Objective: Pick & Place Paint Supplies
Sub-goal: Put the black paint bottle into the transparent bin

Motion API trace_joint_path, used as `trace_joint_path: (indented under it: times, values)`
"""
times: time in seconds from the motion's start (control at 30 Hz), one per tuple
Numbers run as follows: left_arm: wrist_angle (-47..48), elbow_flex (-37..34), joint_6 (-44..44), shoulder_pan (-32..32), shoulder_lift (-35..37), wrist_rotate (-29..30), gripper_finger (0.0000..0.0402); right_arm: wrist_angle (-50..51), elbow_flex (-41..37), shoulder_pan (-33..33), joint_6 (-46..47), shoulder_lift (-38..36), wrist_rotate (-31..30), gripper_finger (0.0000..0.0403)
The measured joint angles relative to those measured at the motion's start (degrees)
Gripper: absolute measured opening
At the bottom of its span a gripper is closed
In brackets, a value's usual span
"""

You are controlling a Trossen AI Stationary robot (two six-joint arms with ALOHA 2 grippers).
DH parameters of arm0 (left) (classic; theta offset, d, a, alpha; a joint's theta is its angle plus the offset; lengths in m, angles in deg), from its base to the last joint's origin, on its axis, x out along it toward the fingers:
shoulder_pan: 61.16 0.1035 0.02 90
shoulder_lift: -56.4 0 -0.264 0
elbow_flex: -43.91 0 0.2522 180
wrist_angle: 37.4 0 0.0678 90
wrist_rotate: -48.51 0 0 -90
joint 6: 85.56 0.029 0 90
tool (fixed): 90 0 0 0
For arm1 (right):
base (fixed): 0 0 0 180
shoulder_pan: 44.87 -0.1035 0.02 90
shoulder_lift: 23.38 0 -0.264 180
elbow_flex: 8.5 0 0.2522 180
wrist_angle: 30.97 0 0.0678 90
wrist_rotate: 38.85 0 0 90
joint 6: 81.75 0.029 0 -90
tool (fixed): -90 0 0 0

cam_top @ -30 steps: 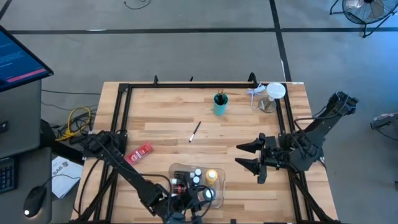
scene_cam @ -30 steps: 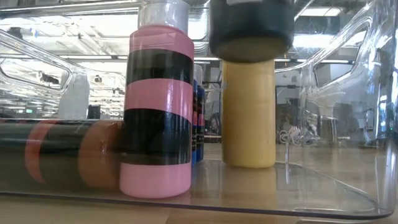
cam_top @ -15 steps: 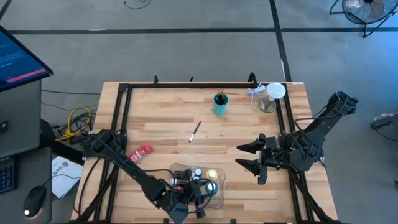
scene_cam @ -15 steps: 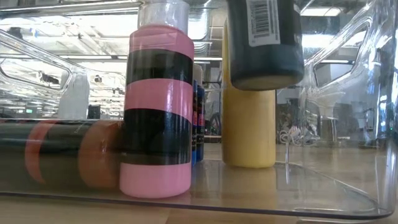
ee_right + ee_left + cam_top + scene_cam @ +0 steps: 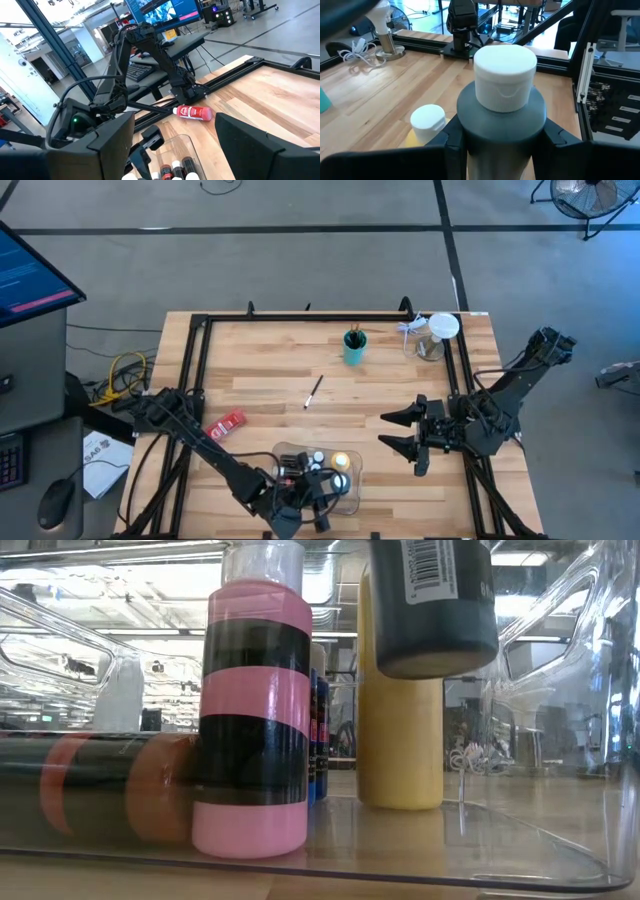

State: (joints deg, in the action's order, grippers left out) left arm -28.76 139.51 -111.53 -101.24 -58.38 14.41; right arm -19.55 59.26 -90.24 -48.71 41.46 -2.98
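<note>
pink-black banded bottle (image 5: 253, 700) | yellow bottle (image 5: 400, 755) | teal cup (image 5: 354, 347)

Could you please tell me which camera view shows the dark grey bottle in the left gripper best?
The left wrist view: dark grey bottle fills it, white cap up. Low view shows its base; the others barely show it.

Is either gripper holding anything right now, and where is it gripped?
The left gripper holds a dark grey bottle by its shoulder, just under the white cap, above the clear tray. The right gripper is open, empty.
</note>
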Motion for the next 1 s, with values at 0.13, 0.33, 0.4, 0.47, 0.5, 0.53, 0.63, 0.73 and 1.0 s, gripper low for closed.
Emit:
trace_joint_path:
  times: [0.13,0.33,0.4,0.47,0.5,0.53,0.63,0.73,1.0]
  values:
    - [-0.2,0.0,0.0,0.0,0.0,0.0,0.0098,0.1,0.0,0.0,0.0,0.0,0.0,0.0270]
    - [-0.5,0.0,0.0,0.0,-0.3,0.0,0.0098,0.3,0.0,0.0,0.0,0.0,0.0,0.0270]
    - [-0.5,-0.1,0.0,0.0,-0.5,0.1,0.0098,0.4,0.0,0.0,0.0,0.0,0.0,0.0270]
    - [-0.8,-0.1,-0.1,0.0,-0.9,0.3,0.0098,0.5,0.0,0.0,0.0,0.0,0.0,0.0270]
    - [-1.2,-0.1,-0.2,0.0,-1.1,0.5,0.0098,0.5,0.0,0.0,0.0,0.0,0.0,0.0270]
    - [-1.0,-0.1,-0.1,-0.2,-1.2,1.1,0.0098,0.6,0.0,0.0,0.0,0.0,0.0,0.0270]
    - [-1.2,-0.1,0.1,-0.4,-1.2,2.3,0.0098,0.7,0.0,0.0,0.0,0.0,0.0,0.0270]
    - [-1.3,-0.1,1.3,-0.4,-1.2,2.7,0.0098,0.9,0.0,0.0,-0.2,0.0,0.0,0.0270]
    - [-1.3,-0.1,1.5,-0.6,-1.5,2.7,0.0098,2.1,0.0,0.0,-0.7,0.1,0.0,0.0270]
